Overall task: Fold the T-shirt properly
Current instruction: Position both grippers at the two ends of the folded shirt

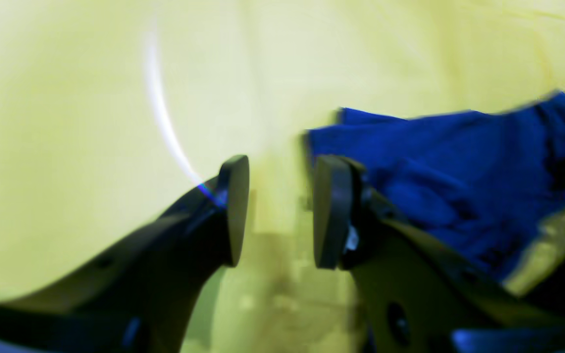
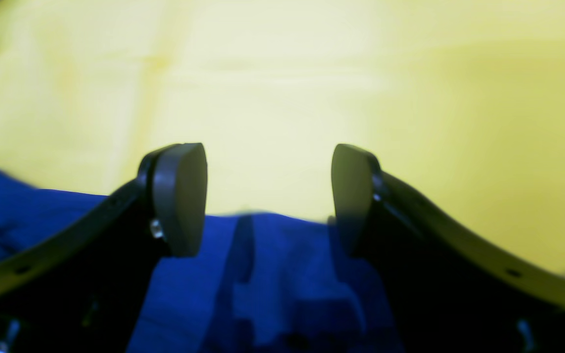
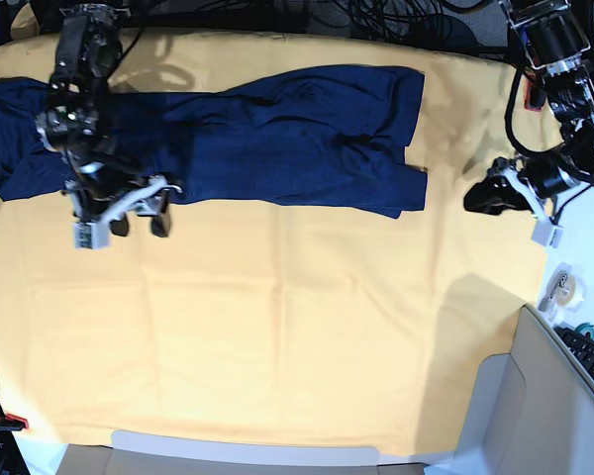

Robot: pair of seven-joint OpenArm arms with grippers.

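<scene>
the t-shirt is laid along the far edge of the surface, on the yellow-orange cloth. the right end effector is held apart at its near hem, the left end effector apart and empty beside the other end. the hem is best pinched by both together, so an even fold is likely. a tape roll lies clear.

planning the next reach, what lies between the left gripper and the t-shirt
Only bare yellow cloth lies between the left gripper and the T-shirt, as the base view shows.
</scene>
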